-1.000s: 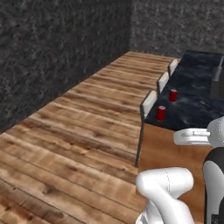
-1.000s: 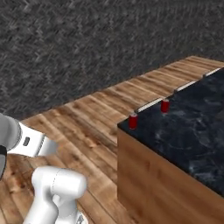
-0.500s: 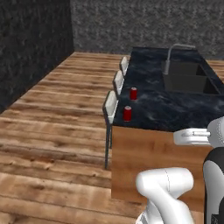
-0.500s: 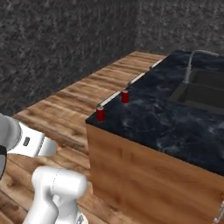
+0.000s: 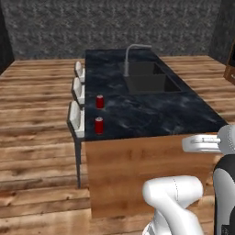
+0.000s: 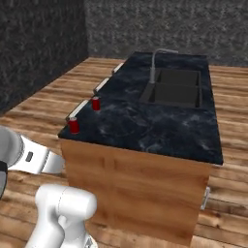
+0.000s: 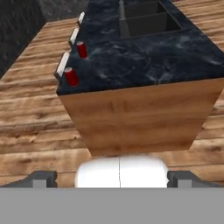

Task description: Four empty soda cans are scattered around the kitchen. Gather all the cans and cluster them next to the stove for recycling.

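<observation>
Base swung round since earlier frame; whole view shifted, island now square ahead. Two small red cylindrical soda cans [image 5: 99, 125] [image 5: 99, 101] upright near dark marble countertop [image 6: 160, 123] left edge, apart. Gripper [image 7: 112, 180] jaws wide apart, empty. Risk: wide reach could knock near can off edge.

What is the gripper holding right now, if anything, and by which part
Nothing is held. The gripper is open with bare fingertips, well short of the island counter, where two soda cans stand untouched near its left edge.
</observation>
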